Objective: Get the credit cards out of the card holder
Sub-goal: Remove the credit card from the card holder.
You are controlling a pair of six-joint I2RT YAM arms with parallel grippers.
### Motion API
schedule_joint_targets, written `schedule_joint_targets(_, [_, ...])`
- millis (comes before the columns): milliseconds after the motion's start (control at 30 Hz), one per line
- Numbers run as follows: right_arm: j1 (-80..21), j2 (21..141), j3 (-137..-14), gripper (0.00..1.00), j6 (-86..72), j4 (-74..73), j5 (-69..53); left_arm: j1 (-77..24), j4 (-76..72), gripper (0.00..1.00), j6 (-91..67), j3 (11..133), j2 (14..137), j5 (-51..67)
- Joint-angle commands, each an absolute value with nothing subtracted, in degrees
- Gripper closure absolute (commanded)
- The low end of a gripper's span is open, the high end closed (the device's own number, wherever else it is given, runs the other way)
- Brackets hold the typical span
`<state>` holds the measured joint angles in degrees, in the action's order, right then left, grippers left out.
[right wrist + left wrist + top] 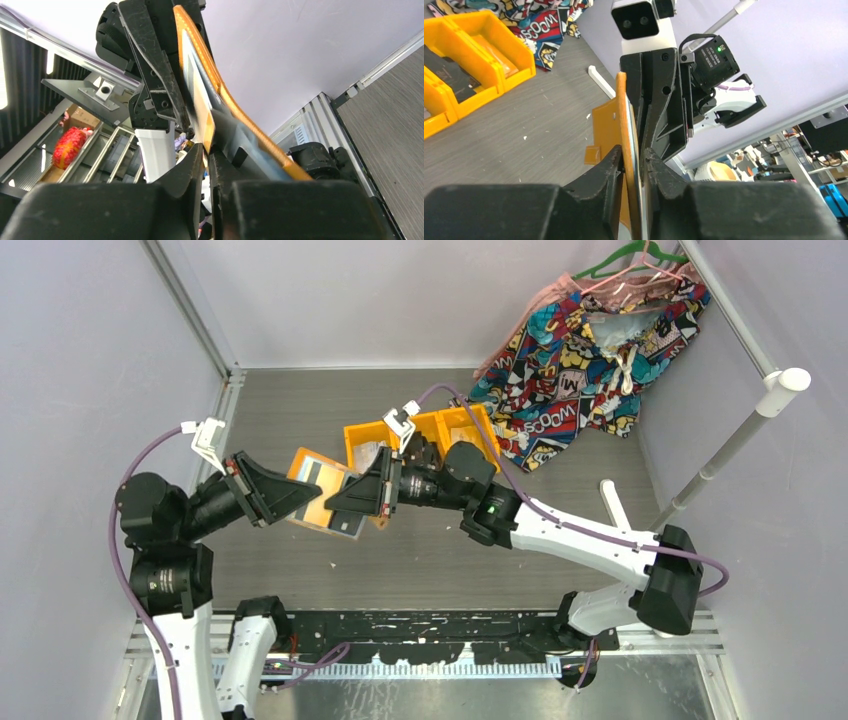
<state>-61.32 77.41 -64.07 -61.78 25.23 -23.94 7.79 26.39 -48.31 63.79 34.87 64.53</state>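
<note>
With our left hand (633,157) we pinch one edge of the card holder (300,466), which is lifted above the desk (430,560). Our right hand (206,152) is nearly closed on a yellow card inside the holder, where a dark card (346,524) shows. Further behind stand orange bins (465,425).

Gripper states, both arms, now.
Left gripper: closed on the card holder.
Right gripper: closed on the edge of a yellow card in the card holder.
</note>
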Motion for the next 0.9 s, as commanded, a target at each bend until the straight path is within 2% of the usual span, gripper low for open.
schedule_joint_targets(0, [-61.0,76.54,-64.29,0.88,-63.43,33.26,-23.63,7.83,24.08,0.73,-50.41,62.96,34.92,69.36])
schedule_joint_targets(133, [-60.3,74.99,-61.87,0.96,-63.81,34.91,-23.65,7.83,21.96,0.61,-53.4,61.8,35.9,72.85])
schedule_joint_targets(200, [-59.91,74.09,-60.4,0.99,-64.14,35.53,-23.64,7.86,20.63,0.6,-54.48,61.3,36.21,73.29])
schedule_joint_targets(400, [-59.18,71.6,-57.34,0.99,-63.26,33.94,-23.98,7.88,15.82,0.78,-58.81,60.58,36.6,72.32])
schedule_joint_targets(600, [-58.97,69.27,-54.61,0.99,-62.31,32.98,-23.65,7.84,14.16,0.8,-60.38,60.84,36.88,71.99])
schedule_joint_targets(800, [-58.92,67.86,-53.49,0.99,-61.86,31.88,-24.3,7.84,14.16,0.99,-60.38,61.44,37.12,70.86])
schedule_joint_targets(867, [-58.92,67.42,-53.1,0.99,-61.87,32.11,-24.24,7.85,14.18,1.0,-60.31,61.72,37.19,70.27])
